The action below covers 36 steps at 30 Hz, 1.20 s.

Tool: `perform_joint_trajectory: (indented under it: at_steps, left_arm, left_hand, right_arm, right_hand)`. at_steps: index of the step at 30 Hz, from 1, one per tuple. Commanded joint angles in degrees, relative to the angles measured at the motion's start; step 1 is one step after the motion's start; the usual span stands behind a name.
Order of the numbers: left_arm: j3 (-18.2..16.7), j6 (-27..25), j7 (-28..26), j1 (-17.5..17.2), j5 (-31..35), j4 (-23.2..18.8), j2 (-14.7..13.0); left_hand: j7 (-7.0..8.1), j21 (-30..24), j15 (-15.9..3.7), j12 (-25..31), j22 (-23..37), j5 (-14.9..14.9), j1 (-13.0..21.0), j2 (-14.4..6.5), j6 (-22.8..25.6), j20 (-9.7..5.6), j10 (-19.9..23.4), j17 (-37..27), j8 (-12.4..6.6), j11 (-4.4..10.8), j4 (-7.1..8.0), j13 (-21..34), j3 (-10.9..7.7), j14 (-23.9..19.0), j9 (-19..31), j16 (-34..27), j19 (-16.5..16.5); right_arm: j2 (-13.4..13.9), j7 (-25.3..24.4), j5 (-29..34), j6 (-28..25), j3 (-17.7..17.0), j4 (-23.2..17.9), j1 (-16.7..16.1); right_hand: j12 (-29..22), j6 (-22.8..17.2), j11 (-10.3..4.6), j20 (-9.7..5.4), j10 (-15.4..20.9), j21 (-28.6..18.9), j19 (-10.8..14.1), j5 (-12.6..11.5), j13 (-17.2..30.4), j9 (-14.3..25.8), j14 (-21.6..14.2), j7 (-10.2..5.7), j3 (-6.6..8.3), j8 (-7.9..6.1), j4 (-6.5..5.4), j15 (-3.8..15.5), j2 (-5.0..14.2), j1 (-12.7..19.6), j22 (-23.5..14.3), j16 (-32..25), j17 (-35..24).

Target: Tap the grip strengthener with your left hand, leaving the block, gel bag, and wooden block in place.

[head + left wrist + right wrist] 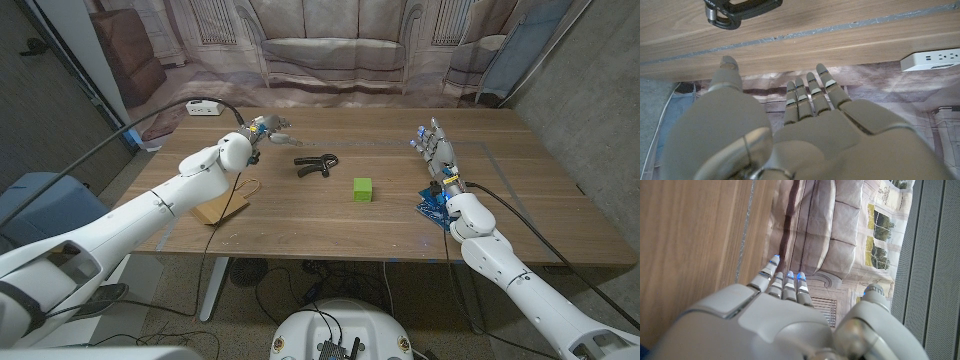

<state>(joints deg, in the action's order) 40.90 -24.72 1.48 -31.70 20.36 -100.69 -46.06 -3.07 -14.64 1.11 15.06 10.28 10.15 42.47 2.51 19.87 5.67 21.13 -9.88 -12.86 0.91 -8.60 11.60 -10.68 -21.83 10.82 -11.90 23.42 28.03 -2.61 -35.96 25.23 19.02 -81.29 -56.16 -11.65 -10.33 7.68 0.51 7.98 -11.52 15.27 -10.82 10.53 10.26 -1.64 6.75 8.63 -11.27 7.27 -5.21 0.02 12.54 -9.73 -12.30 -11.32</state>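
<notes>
**Bringing the left robot hand onto the grip strengthener**

Head view: the left robot hand (268,127), released, hovers near the grip strengthener (317,165), which lies mid-table just beside the green block (362,189). Best to descend lightly.

Left wrist view: fingers (812,95) are spread.

Right wrist view: the right robot hand (785,315) is released.

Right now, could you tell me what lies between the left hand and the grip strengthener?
Nothing: in the head view only bare table separates the left hand from the grip strengthener.
</notes>
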Motion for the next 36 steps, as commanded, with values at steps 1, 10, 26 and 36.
perform_joint_trajectory:
  at_steps: [1, 10, 26, 36]
  left_arm:
    - [3.22, -0.13, 7.45, 4.17, 4.34, 1.12, -0.2]
    - [5.89, 1.72, 14.69, 8.01, 8.39, 2.68, -0.24]
    - [8.54, 5.21, 21.62, 11.55, 14.0, 5.88, 2.13]
    - [10.18, 6.83, 24.03, 12.77, 16.81, 7.95, 3.83]
  left_hand:
    - [0.02, -0.58, 0.01, 0.18, 0.13, 0.18, 0.79, 0.34, 0.66, 0.22, 0.77, -0.11, -0.09, -0.19, 0.16, 0.25, -0.1, -0.97, 0.13, 0.07, 1.66]
    - [-0.82, 0.01, 0.49, -1.33, 0.08, 0.41, 3.81, -0.55, -2.51, 0.6, -1.92, -0.14, 1.43, -0.97, -0.58, 0.33, -1.18, 0.18, 0.22, 0.95, 1.9]
    - [0.12, 0.92, 0.34, -1.72, 0.14, 0.52, 5.83, -0.76, -3.01, 0.51, -2.32, -0.16, 1.4, -0.03, -0.24, 0.67, -1.34, 0.61, 0.4, 1.15, 1.77]
    - [1.08, 1.11, -0.33, -1.62, 0.19, 0.43, 5.38, -0.1, -2.11, 0.36, -1.86, -0.23, 1.08, 0.9, 0.3, 0.83, -0.59, -0.57, 0.45, 0.78, 2.36]
  right_arm:
    - [0.2, -0.35, -0.08, -0.31, -0.26, -0.48, -0.26]
    - [0.21, -0.24, 0.03, -0.1, -0.33, -0.22, 0.02]
    - [-0.26, 0.02, -0.49, 0.21, -0.47, 0.32, 0.35]
    - [-0.27, 0.09, -0.37, 0.26, -0.38, 0.45, 0.37]
  right_hand:
    - [0.22, -0.62, 0.13, 0.14, 0.44, -0.01, 0.26, -0.13, 0.11, 0.31, -0.39, 0.0, 0.23, 0.09, 0.04, -0.15, -0.1, 0.61, -0.12, -0.09, -0.28]
    - [0.29, -0.58, 0.06, 0.19, 0.38, 0.05, 0.23, -0.12, 0.12, 0.31, -0.4, -0.12, 0.18, 0.13, 0.02, -0.24, -0.08, 0.59, -0.13, -0.05, -0.32]
    - [0.35, -0.55, 0.01, 0.29, 0.36, 0.13, 0.23, -0.1, 0.12, 0.31, -0.49, -0.15, 0.11, 0.17, 0.01, -0.24, -0.08, 0.59, -0.13, 0.0, -0.36]
    - [0.37, -0.54, -0.03, 0.38, 0.36, 0.15, 0.26, -0.1, 0.13, 0.31, -0.56, -0.19, 0.1, 0.18, 0.02, -0.32, -0.04, 0.64, -0.14, 0.0, -0.37]
